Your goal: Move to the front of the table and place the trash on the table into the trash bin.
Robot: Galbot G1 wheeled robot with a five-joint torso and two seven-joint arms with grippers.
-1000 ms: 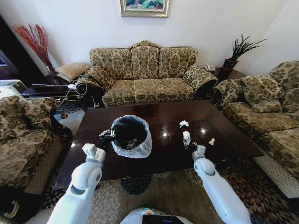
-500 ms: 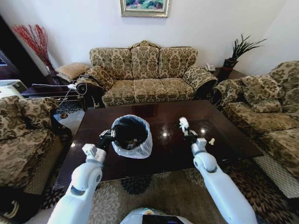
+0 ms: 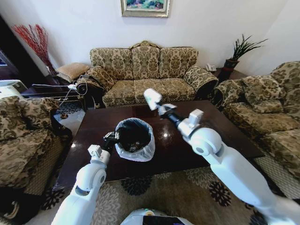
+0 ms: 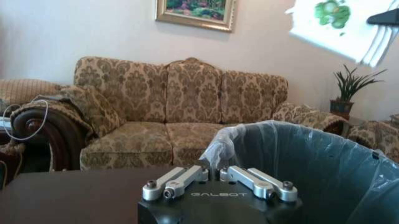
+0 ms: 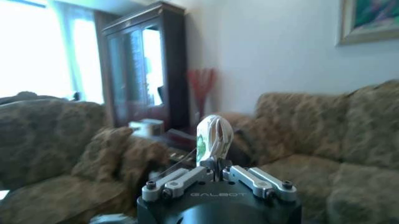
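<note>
My right gripper (image 3: 160, 107) is raised over the dark table (image 3: 91, 129) and shut on a white cup (image 3: 152, 98) with a green mark. The cup hangs high beside the far right rim of the trash bin (image 3: 135, 139). From the right wrist, the cup (image 5: 214, 133) stands pinched in that gripper (image 5: 217, 169). My left gripper (image 3: 111, 138) sits at the bin's left rim. The left wrist view shows it (image 4: 216, 176) shut on the whitish bag folded over the bin (image 4: 299, 158), with the cup (image 4: 330, 28) above.
Patterned sofas ring the table: one behind (image 3: 145, 75), one on the right (image 3: 267, 112), an armchair on the left (image 3: 23, 136). A potted plant (image 3: 236, 54) stands in the back right corner. My right arm (image 3: 220, 154) covers the table's right half.
The right arm lifted the white cup off the table and swung it up and to the left, close to the bin. The left gripper stayed on the bin's rim.
</note>
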